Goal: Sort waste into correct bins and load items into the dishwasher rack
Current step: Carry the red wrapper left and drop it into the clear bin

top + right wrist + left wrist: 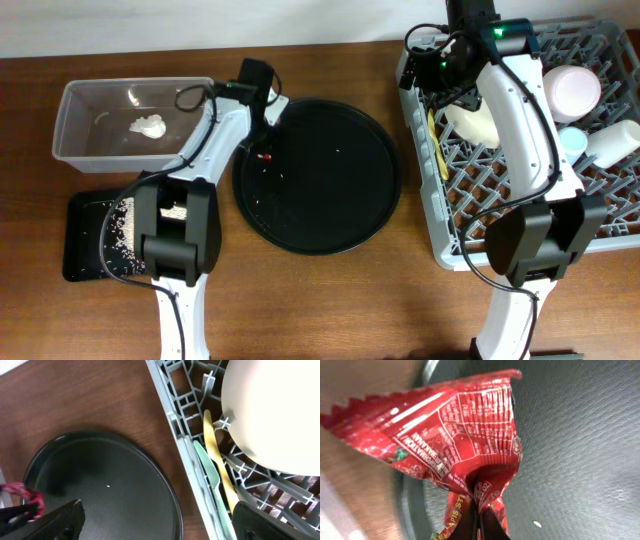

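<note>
With left fingers (pixel 466 529) clenched on the red wrapper (pixel 455 435), we should swing it toward ten o'clock, over the clear tub (pixel 110 90). Our right fingers (pixel 62 519) hang released.

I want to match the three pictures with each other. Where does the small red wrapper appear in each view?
Overhead: the red wrapper is a small red spot just inside the left rim of the round black tray.
Left wrist: it fills the middle, pinched from below by the left fingers.
Right wrist: it shows at the lower left border.
Shared landmark: the round black tray, seen in all three views.
</note>
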`<state>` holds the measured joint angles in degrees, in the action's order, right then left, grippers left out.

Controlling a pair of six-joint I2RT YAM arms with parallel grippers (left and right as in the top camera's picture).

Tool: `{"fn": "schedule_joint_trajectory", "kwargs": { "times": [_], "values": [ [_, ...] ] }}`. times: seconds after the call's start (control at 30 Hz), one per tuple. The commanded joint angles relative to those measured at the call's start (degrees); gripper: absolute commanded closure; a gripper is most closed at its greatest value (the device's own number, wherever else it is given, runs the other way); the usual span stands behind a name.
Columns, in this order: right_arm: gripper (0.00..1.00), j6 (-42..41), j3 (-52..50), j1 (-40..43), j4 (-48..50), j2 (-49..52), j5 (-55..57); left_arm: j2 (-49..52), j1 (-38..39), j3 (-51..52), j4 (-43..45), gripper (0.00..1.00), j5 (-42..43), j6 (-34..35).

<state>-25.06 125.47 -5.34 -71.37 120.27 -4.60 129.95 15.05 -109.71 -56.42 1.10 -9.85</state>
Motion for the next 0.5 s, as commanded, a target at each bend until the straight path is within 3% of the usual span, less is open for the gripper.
{"fn": "schedule_joint_trajectory", "kwargs": {
  "times": [0.0,0.23,0.47],
  "values": [
    [0.02,-0.1,0.6,-0.3,0.0,-2.0,-0.3,0.3,0.2,-8.0,-4.0,0.99,0.2,0.1],
    [0.02,-0.1,0.6,-0.3,0.0,-2.0,-0.3,0.3,-2.5,-26.4,-16.2,0.99,-6.7,0.1],
    [0.02,-0.1,0.6,-0.3,0.0,-2.0,-0.3,0.4,-11.6,-27.2,-17.9,0.99,-9.7,7.4]
  ]
}}
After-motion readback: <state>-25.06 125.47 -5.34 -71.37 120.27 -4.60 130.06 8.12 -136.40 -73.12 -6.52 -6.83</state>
